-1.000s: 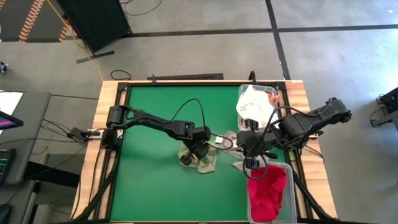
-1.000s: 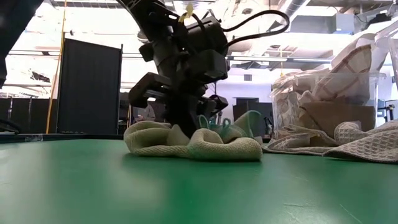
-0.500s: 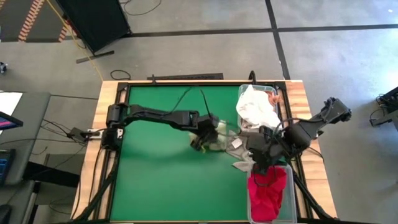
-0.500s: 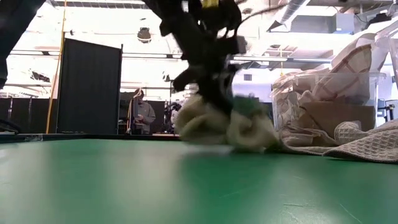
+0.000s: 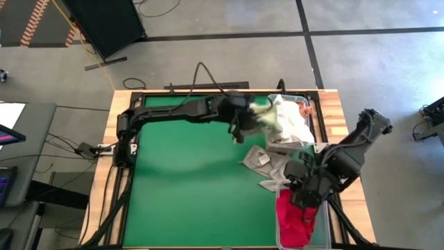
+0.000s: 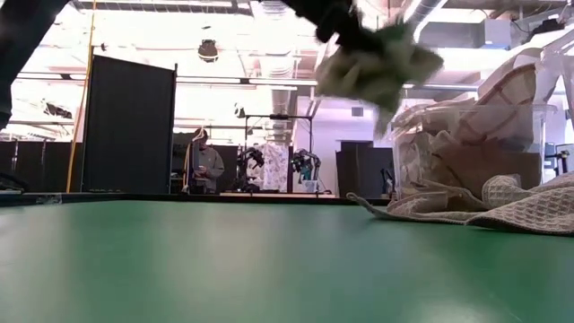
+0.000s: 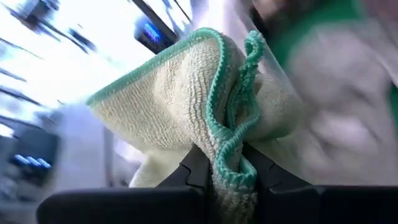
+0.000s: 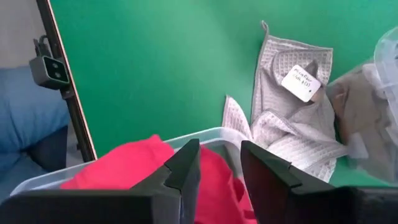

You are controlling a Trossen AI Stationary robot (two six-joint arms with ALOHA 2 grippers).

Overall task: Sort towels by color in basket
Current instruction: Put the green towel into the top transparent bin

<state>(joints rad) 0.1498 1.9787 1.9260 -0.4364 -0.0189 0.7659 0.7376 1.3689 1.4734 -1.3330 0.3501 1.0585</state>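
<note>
Though blurred overhead, pale green towel (image 7: 205,118) teal-edged up close

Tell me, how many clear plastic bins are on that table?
2: one bin at the far right corner, heaped with pale towels, and one bin at the near right corner, holding red cloth.

Bright overhead light; low and left wrist views show motion blur.
</note>
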